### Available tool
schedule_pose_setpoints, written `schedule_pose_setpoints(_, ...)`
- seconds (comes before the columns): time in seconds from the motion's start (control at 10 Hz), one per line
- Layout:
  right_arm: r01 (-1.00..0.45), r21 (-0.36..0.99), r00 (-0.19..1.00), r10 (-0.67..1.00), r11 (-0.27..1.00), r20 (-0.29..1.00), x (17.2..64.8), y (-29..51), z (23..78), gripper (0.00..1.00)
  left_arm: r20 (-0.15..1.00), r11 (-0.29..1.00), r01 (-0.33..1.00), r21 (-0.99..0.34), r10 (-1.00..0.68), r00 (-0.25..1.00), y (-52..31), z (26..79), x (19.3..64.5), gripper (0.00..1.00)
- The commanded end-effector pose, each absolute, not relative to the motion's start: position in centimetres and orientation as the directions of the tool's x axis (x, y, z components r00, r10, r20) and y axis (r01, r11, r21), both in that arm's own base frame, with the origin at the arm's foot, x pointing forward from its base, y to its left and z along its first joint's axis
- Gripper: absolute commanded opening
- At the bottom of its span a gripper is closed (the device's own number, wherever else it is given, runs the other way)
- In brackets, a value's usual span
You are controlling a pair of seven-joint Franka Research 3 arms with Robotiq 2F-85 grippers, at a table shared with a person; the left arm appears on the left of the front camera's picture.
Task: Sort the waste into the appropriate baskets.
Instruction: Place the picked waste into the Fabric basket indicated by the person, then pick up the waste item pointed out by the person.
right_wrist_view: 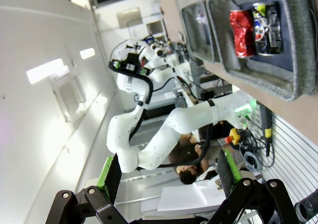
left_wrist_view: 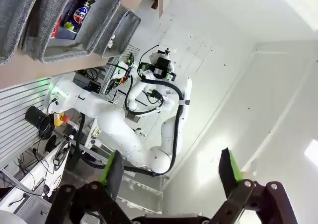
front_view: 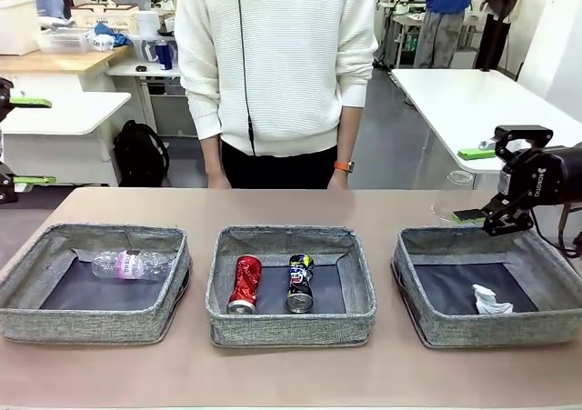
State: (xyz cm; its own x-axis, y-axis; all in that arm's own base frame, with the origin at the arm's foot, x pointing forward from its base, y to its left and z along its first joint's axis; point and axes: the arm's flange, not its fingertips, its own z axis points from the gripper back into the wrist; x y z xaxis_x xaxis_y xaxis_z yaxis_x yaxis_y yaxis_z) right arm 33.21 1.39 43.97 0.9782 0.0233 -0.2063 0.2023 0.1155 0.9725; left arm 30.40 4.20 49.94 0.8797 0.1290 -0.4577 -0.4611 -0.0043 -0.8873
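Three alike shallow rectangular baskets of grey woven fabric with dark flat bottoms sit in a row on the brown surface (front_view: 291, 374). The left basket (front_view: 91, 324) holds the clear plastic bottle with a pinkish label (front_view: 132, 265), which lies on its side across the far part of the bottom. The middle basket (front_view: 291, 330) holds the red drink can (front_view: 245, 283) and the dark multicoloured drink can (front_view: 300, 283), both lying down side by side with a slim gap between them. The right basket (front_view: 491, 333) holds the small white paper wad (front_view: 491, 299), which rests on the dark bottom toward the near wall. The clear plastic cup (front_view: 453, 199) is outside every basket, on the surface just beyond the far left corner of the right basket; whether it is upright or tipped I cannot tell. The right pincer (front_view: 473, 185) comes in from the right side above the far edge of the right basket, its green-padded fingers spread wide and pointing nearly level to the left. The cup only appears by the fingertips in the front view, and no pad touches it, as the fingers are well above the surface; in the right wrist view nothing lies between the fingers. The left pincer (front_view: 32, 142) hangs at the left edge of the front view, beyond and above the left basket, its fingers also spread wide with nothing between them. A person (front_view: 273, 65) in a white knit sweater stands at the far side of the surface, behind the middle basket
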Motion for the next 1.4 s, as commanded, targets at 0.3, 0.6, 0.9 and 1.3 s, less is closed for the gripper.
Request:
schedule_pose_setpoints(0.3,0.178,0.979,0.983,0.026,0.099,-0.181,33.36,1.56,44.08,1.00,-0.439,-0.015,-0.441,-0.898,0.118,0.891,4.13,50.26,30.24,1.00)
schedule_pose_setpoints(0.6,0.178,0.979,0.983,0.026,0.099,-0.181,33.36,1.56,44.08,1.00,-0.439,-0.015,-0.441,-0.898,0.118,0.891,4.13,50.26,30.24,1.00)
schedule_pose_setpoints(0.9,0.178,0.979,0.983,0.026,0.099,-0.181,33.36,1.56,44.08,1.00,-0.439,-0.015,-0.441,-0.898,0.118,0.891,4.13,50.26,30.24,1.00)
schedule_pose_setpoints(1.3,0.178,0.979,0.983,0.026,0.099,-0.181,33.36,1.56,44.08,1.00,-0.439,-0.015,-0.441,-0.898,0.118,0.891,4.13,50.26,30.24,1.00)
